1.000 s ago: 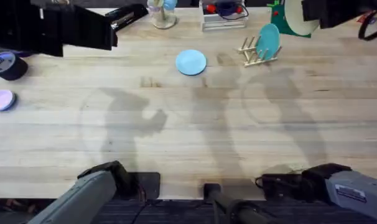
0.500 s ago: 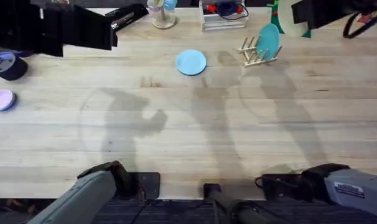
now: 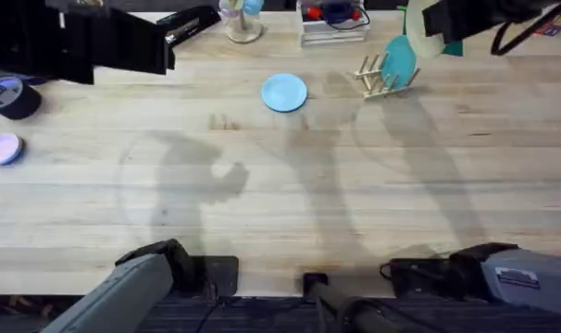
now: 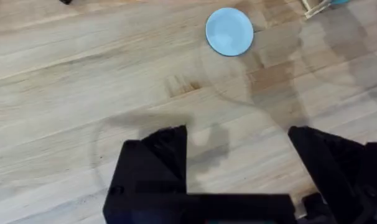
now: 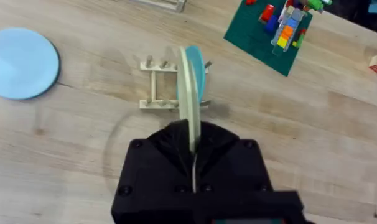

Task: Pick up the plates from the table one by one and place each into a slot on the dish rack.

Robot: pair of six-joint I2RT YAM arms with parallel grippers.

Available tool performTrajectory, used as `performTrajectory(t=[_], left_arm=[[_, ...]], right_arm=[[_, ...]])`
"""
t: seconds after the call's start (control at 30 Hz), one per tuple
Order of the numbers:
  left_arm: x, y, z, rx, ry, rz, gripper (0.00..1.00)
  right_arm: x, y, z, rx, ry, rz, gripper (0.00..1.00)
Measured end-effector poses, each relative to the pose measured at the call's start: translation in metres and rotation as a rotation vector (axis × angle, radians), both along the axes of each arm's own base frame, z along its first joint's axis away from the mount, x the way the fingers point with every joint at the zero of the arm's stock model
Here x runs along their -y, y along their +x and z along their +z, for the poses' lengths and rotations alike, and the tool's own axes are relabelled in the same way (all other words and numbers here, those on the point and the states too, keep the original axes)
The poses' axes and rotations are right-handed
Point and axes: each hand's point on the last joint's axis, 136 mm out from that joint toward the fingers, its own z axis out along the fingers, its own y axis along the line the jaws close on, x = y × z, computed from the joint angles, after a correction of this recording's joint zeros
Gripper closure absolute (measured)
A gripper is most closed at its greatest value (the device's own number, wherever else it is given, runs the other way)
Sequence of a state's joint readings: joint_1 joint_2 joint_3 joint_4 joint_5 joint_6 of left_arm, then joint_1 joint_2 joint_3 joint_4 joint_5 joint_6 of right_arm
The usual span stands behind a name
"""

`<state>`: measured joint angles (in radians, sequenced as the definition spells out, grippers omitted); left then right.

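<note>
Overhead: right gripper (image 3: pixel 435 20) clamped on cream plate (image 3: pixel 417 28) above dish rack (image 3: pixel 382 76); blue plate (image 3: pixel 284 92) flat mid-table (image 3: pixel 280 185), loads of bare wood around.

Left wrist: left gripper (image 4: pixel 238 155) spread wide, holding nothing.

Right wrist: no readable writing anywhere.

The desk (image 3: pixel 280 185) is pale plank wood with matt, visible grain — the dish rack (image 5: pixel 163 84) bare light wood, the blue plate (image 5: pixel 22 62) smooth plastic.

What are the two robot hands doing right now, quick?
Left gripper: open, holding nothing.
Right gripper: shut on the cream plate, held on edge above the dish rack.
</note>
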<state>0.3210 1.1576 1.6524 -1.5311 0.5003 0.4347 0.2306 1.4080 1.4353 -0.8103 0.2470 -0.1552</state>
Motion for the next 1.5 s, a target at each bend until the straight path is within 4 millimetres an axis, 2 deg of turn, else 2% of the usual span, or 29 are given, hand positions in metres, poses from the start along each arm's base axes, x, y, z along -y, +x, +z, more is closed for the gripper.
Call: performTrajectory(t=[0.73, 1.1, 1.5], left_arm=[[0.0, 0.0, 0.0, 0.0, 0.0, 0.0, 0.006], [0.0, 0.0, 0.0, 0.0, 0.0, 0.0, 0.006], [0.0, 0.0, 0.0, 0.0, 0.0, 0.0, 0.006]], right_arm=[[0.012, 0.007, -0.003, 0.008, 0.056, -0.098, 0.972], [0.005, 0.018, -0.033, -0.071, 0.061, -0.088, 0.972], [0.002, 0.031, -0.056, -0.11, 0.058, -0.091, 0.972]])
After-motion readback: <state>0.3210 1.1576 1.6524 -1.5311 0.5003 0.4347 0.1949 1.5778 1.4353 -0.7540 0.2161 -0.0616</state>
